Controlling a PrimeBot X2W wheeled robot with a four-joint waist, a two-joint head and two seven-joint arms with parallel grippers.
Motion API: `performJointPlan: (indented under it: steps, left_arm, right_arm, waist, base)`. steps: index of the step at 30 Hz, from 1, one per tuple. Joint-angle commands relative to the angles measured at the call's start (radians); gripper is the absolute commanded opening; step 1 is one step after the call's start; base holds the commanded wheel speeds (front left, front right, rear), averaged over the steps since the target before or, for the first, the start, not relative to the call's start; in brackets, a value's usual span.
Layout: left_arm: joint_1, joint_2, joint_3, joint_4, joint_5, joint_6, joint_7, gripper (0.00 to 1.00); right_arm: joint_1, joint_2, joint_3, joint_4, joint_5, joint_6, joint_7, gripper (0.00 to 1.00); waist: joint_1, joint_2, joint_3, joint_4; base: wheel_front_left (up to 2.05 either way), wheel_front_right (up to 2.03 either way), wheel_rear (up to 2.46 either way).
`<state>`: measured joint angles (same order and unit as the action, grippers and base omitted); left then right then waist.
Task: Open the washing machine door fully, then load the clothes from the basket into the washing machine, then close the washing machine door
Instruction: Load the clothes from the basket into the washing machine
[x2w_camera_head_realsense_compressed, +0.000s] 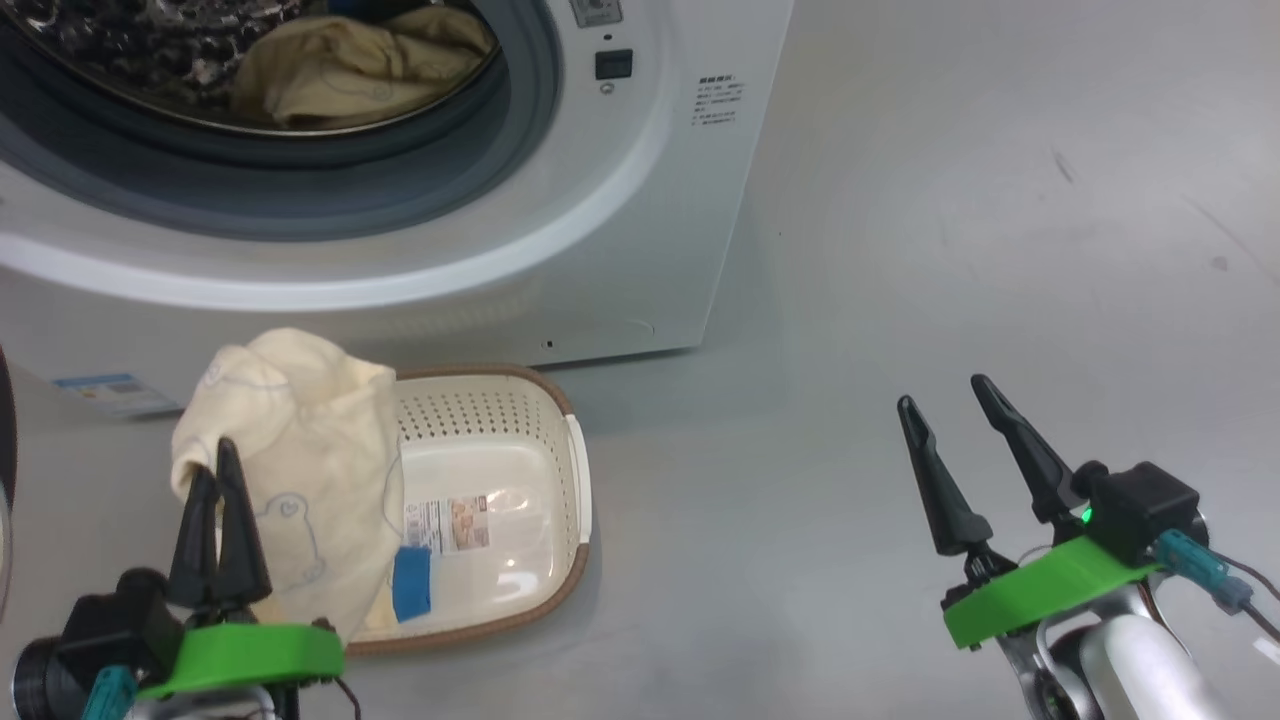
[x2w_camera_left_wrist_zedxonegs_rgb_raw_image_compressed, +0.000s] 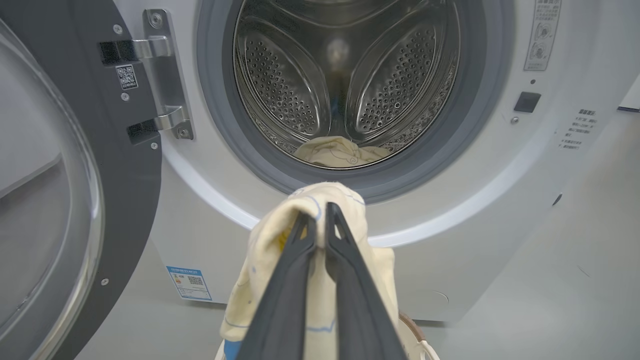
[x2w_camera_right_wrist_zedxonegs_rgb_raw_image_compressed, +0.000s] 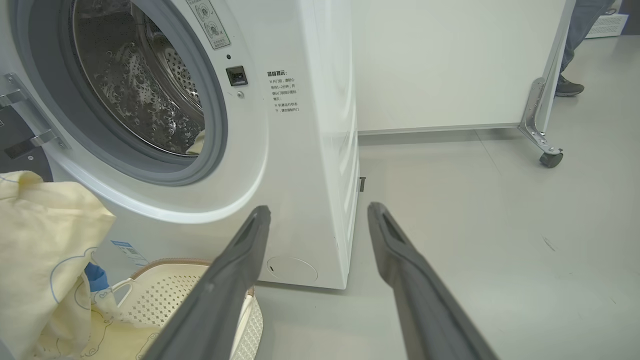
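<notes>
The washing machine (x2w_camera_head_realsense_compressed: 640, 200) stands with its door (x2w_camera_left_wrist_zedxonegs_rgb_raw_image_compressed: 75, 200) swung wide open to the left. A cream garment (x2w_camera_head_realsense_compressed: 350, 70) lies in the steel drum (x2w_camera_left_wrist_zedxonegs_rgb_raw_image_compressed: 345, 85). My left gripper (x2w_camera_head_realsense_compressed: 218, 460) is shut on another pale yellow garment (x2w_camera_head_realsense_compressed: 300, 460), lifted over the left half of the basket (x2w_camera_head_realsense_compressed: 540, 400); a small blue piece (x2w_camera_head_realsense_compressed: 411, 583) lies in the basket beside it. In the left wrist view this gripper (x2w_camera_left_wrist_zedxonegs_rgb_raw_image_compressed: 320, 215) pinches the garment (x2w_camera_left_wrist_zedxonegs_rgb_raw_image_compressed: 280, 280) just below the drum opening. My right gripper (x2w_camera_head_realsense_compressed: 945, 395) hovers open over bare floor right of the basket, nothing between its fingers (x2w_camera_right_wrist_zedxonegs_rgb_raw_image_compressed: 240, 260).
The basket's floor with its label sticker (x2w_camera_head_realsense_compressed: 450, 525) is bare on the right side. A white wheeled partition (x2w_camera_right_wrist_zedxonegs_rgb_raw_image_compressed: 450, 65) stands behind the washer, and a person's foot (x2w_camera_right_wrist_zedxonegs_rgb_raw_image_compressed: 569, 89) shows at the far right. Grey floor (x2w_camera_head_realsense_compressed: 1000, 250) stretches right of the machine.
</notes>
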<state>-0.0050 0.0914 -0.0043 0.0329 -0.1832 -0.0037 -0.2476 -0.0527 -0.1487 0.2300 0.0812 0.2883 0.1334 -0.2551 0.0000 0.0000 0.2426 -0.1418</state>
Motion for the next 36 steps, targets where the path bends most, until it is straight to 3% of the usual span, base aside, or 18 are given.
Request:
performJointPlan:
  steps: [1,19,36]
  left_arm:
    - [-0.067,0.006,0.035,-0.039,0.009,-0.006,-0.014,0.0]
    - [-0.391,0.021,0.056,0.033,0.027,-0.054,-0.014,0.0]
    - [-0.757,0.15,0.023,0.195,0.046,-0.1,0.025,0.0]
  right_arm:
    - [-0.045,-0.002,0.008,-0.039,-0.01,-0.003,-0.007,1.0]
    - [-0.157,0.026,-0.013,-0.072,-0.039,-0.003,-0.007,1.0]
    - [-0.21,0.046,0.053,-0.024,-0.012,-0.003,-0.007,1.0]
  waist:
    - [0.0,0.0,0.079,0.006]
    - [0.0,0.0,0.372,0.022]
    - [0.0,0.0,0.396,-0.043]
  base:
    - [0.0,0.0,0.0]
    - [0.0,0.0,0.0]
    - [0.0,0.0,0.0]
